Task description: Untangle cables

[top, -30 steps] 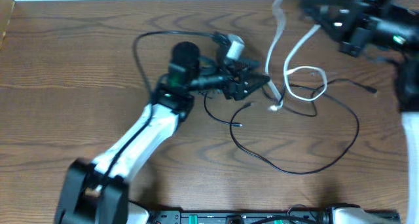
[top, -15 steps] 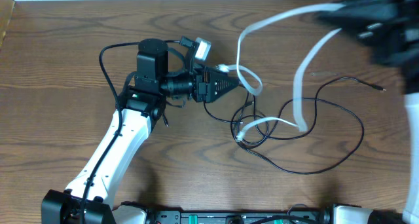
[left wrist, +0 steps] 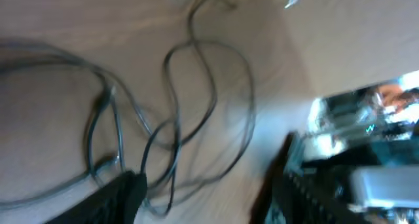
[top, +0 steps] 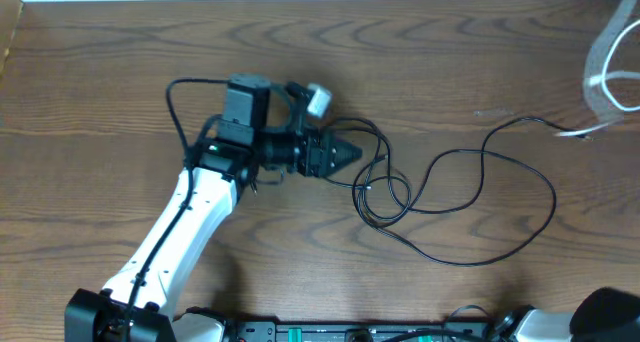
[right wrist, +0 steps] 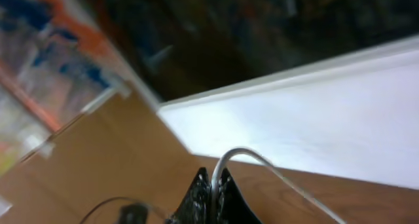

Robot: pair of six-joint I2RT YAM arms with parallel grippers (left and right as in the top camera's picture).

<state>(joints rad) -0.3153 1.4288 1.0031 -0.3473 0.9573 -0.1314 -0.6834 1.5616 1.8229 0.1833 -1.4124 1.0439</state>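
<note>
The left gripper is held well above the brown wooden table with its jaws apart. The wrist view shows nothing between its fingers. Just ahead of the tips, slightly to the near side, sits the knot of small loops in the thin black cable. From there the cable's long run sweeps on away from the hand in one wide bend, so its long axis follows the gripper's pointing line. The right gripper is outside the overhead view, clamped on the flat white cable, well beyond the loops. The left arm is plainly the nearer one, and reaching the knot probably needs a short forward move and a longer one down.
</note>
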